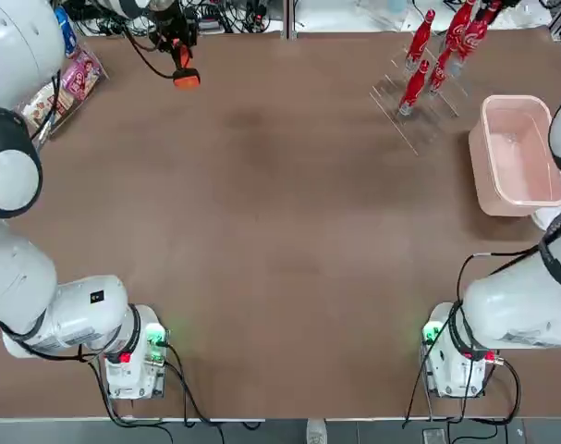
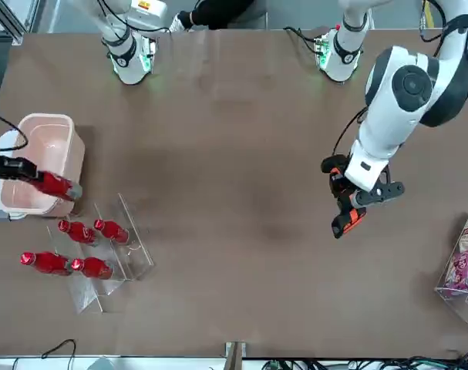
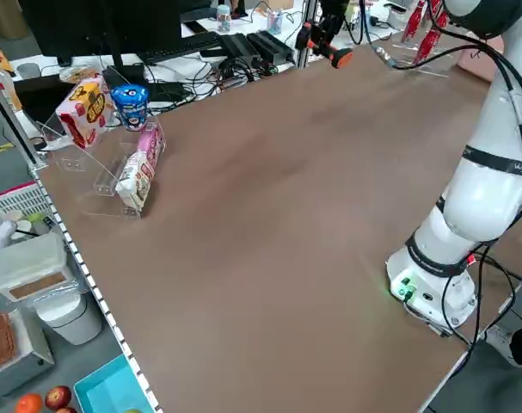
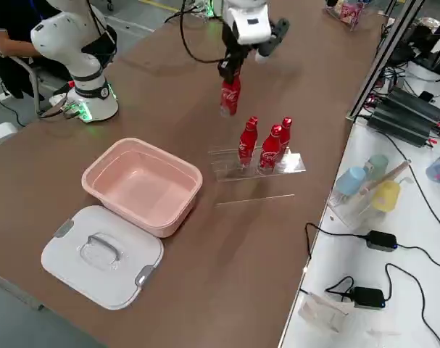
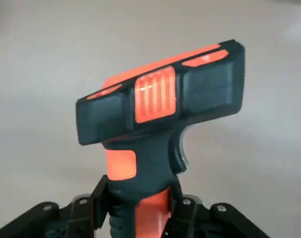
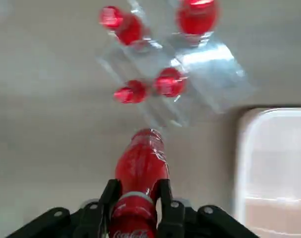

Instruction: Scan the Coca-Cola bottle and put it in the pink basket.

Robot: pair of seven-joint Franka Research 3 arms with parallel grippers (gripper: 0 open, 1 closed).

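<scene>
My right gripper (image 2: 29, 176) is shut on a red Coca-Cola bottle (image 2: 55, 186), held in the air by the far corner of the pink basket (image 2: 45, 118) and beside the rack. In the right wrist view the bottle (image 6: 140, 166) sits between the fingers with its base pointing away, above the racked bottles (image 6: 155, 84). From the right side, the bottle (image 4: 230, 96) hangs under the gripper (image 4: 232, 72). My left gripper (image 5: 140, 210) is shut on the handle of the orange-and-black scanner (image 5: 160, 111), raised over the table's far left (image 1: 183, 69).
Several more Coca-Cola bottles (image 1: 412, 85) stand in a clear acrylic rack (image 1: 419, 116) beside the pink basket (image 1: 516, 100). A white lid (image 4: 104, 254) lies next to the basket. A clear stand with snack packs (image 3: 114, 146) sits at the far left edge.
</scene>
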